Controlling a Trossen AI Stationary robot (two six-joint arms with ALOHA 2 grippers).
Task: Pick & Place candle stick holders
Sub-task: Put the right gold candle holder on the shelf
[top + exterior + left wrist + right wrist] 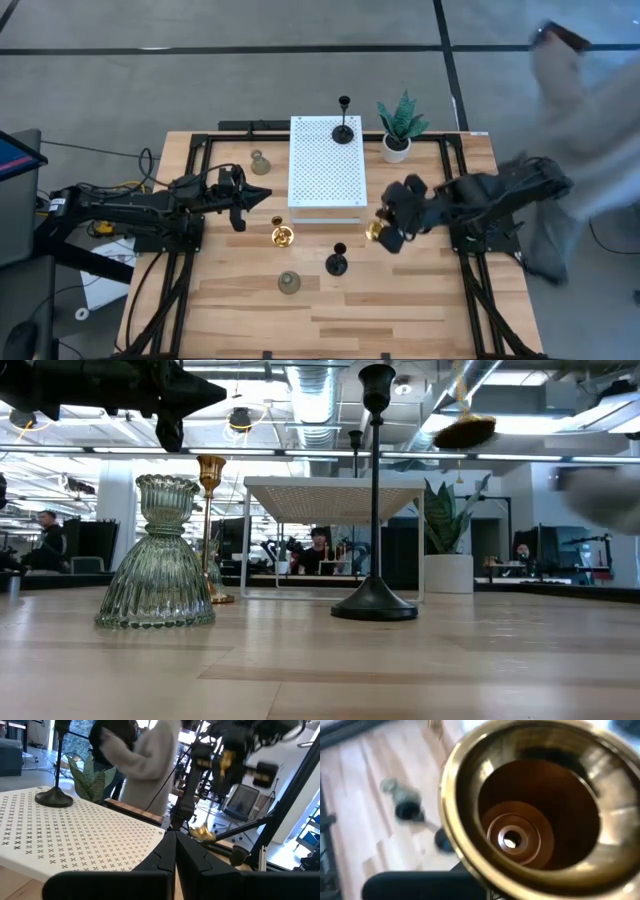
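A white perforated platform [325, 165] stands mid-table, with one tall black holder [343, 130] on its far right corner by its round base. On the wood stand a grey-green holder [260, 162], a gold holder [282, 236], a second black holder [337, 262] and a second grey-green holder [289, 283]. My right gripper [387, 232], just off the platform's near right corner, is shut on the other gold holder [374, 231]. My left gripper [238, 207] hovers shut and empty left of the platform. My right gripper holds the gold holder by its slim upper part [226, 764], coming from above and from the table's right. The holder hangs tilted below the fingers, its wide round end [465, 432] lowest and clear of the table. Its hollow round end [530, 810] hides the fingers in the right wrist view.
A green plant in a white pot [400, 128] stands right of the platform's far corner. A person in pale clothes [570, 100] moves at the table's far right, close to my right arm. Bare wood lies along the near edge [400, 310].
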